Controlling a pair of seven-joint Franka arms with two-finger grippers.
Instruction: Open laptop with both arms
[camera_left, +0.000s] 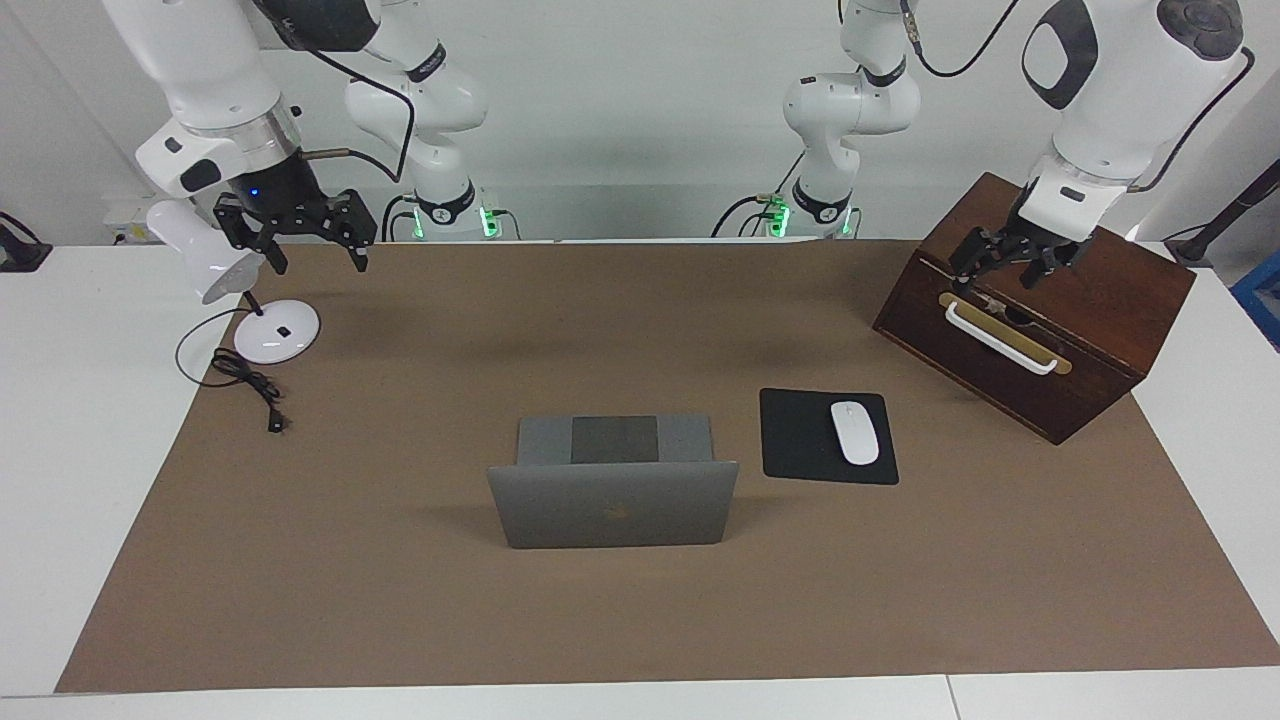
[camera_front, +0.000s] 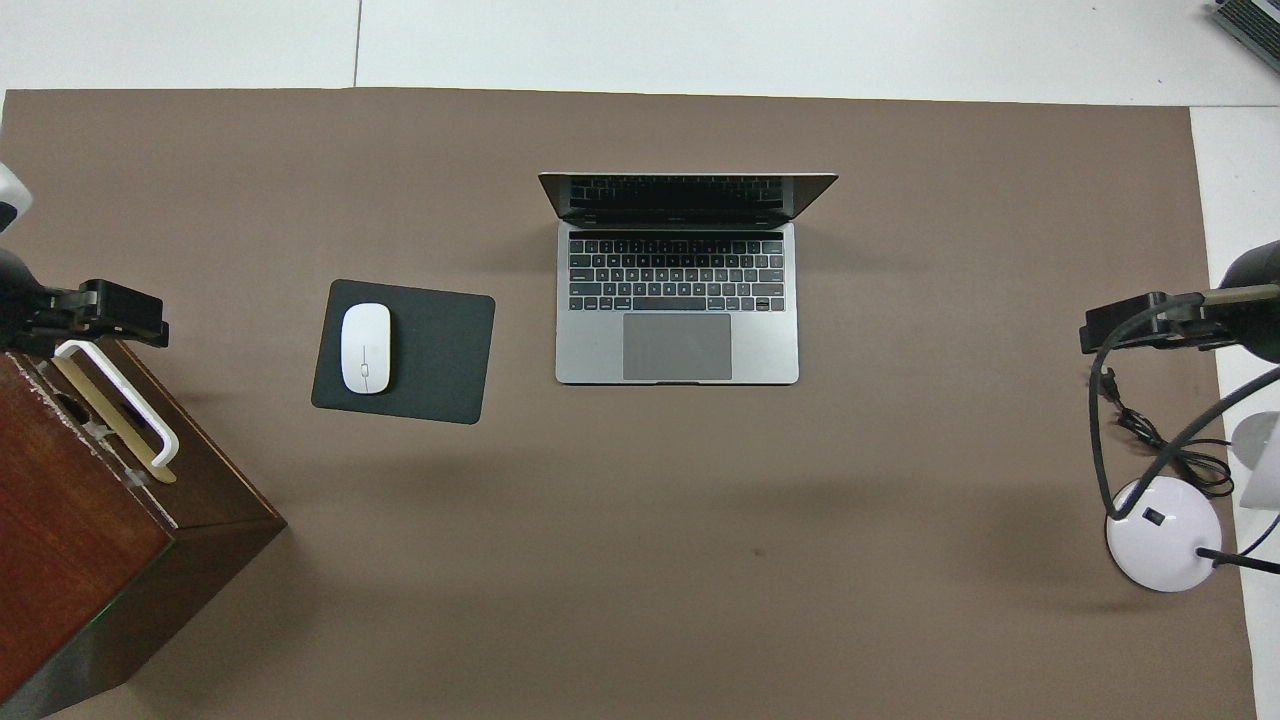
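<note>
Silver laptop (camera_left: 612, 488) stands open mid-surface, long axis across; left pincer (camera_left: 1005, 268) over box (camera_left: 1100, 300) and right pincer (camera_left: 300, 225) near lamp (camera_left: 270, 335) both released, well apart from it.

Open laptop (camera_front: 677, 300), white mouse (camera_front: 365, 347) on black pad (camera_front: 430, 355), wooden box (camera_front: 90, 520)

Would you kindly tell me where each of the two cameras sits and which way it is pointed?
Facing view: high across the table, looking back at the robots; both arms show in part, left gripper open over the wooden box, right gripper open over the mat near the lamp.
Overhead view: above the robots' end, looking steeply down and forward; only the gripper tips show at the side edges.
Shared: the open laptop, the mouse on its pad, box and lamp, half a turn apart.
</note>
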